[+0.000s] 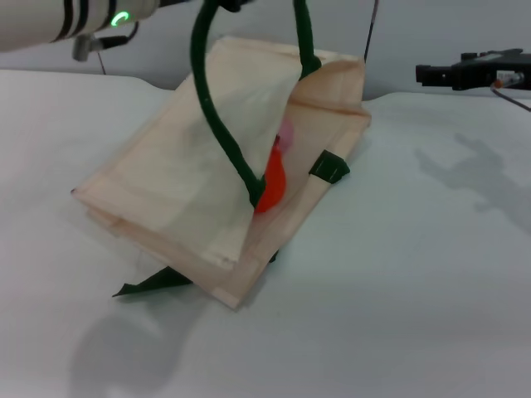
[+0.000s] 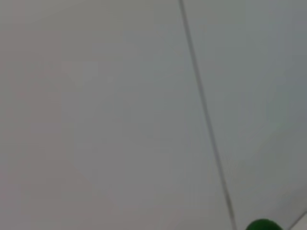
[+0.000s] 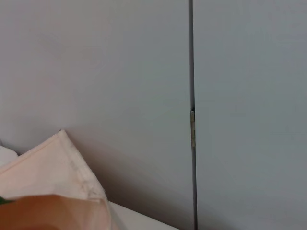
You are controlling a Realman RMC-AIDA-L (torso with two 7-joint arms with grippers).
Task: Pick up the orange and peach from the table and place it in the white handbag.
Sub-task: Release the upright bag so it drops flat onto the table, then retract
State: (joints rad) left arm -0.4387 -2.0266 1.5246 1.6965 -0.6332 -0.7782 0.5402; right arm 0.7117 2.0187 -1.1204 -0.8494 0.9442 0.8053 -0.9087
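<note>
The table (image 1: pixel 431 290) around the bag (image 1: pixel 174 182) carried nothing else, and nothing blocked the bag's mouth. The bag lay on the table, only the upper side of its mouth lifted by one green handle. Inside, the orange (image 1: pixel 272 184) lay near the mouth with the peach (image 1: pixel 285 137) just above it. The left arm (image 1: pixel 58 21) was at the top; its gripper was out of view. The right gripper (image 1: pixel 473 70) hung far right; its fingers were open.

A white table (image 1: pixel 415 315) spreads before a grey wall (image 3: pixel 96 72) crossed by a thin dark seam (image 3: pixel 192 57).
</note>
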